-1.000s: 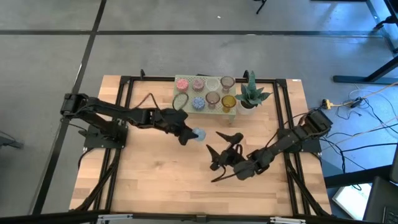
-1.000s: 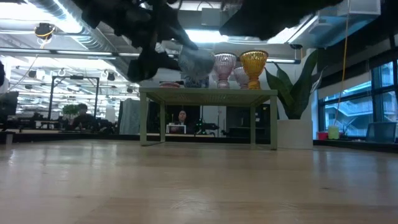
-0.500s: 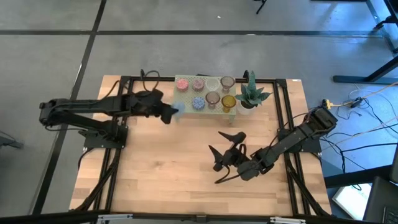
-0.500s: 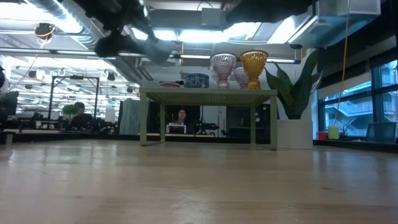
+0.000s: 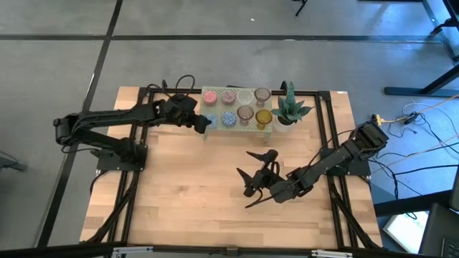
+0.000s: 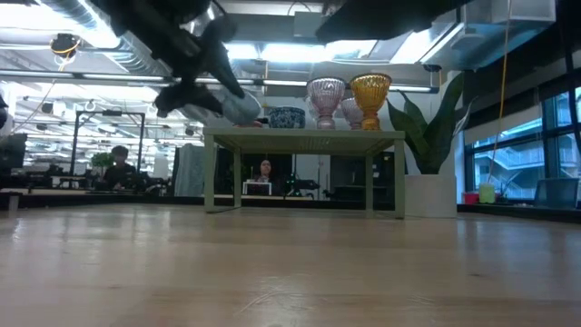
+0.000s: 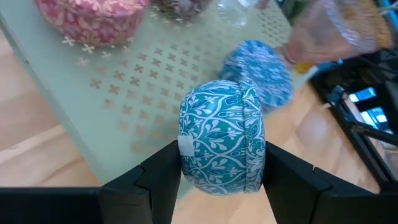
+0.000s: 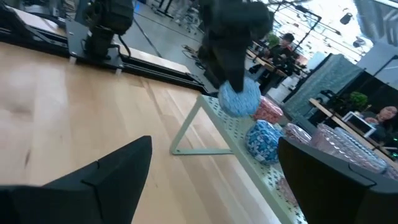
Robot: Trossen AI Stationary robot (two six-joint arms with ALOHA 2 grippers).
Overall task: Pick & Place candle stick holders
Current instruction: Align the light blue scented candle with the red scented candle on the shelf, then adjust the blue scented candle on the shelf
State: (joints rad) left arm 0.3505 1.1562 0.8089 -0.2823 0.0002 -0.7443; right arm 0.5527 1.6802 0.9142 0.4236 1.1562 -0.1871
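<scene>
Right gripper (image 5: 256, 179), fingers spread, waits high over the counter (image 5: 179, 208); farther back, left gripper (image 7: 214, 180) pinches a teal holder (image 7: 221, 146) above the stand's (image 7: 124, 99) vacant near corner, evidently for placement beside 7 others.

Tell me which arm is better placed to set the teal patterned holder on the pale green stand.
The left. Its gripper already grips the teal patterned holder right above the stand's empty corner. The right gripper is open and empty over mid-table, away from the stand.
</scene>
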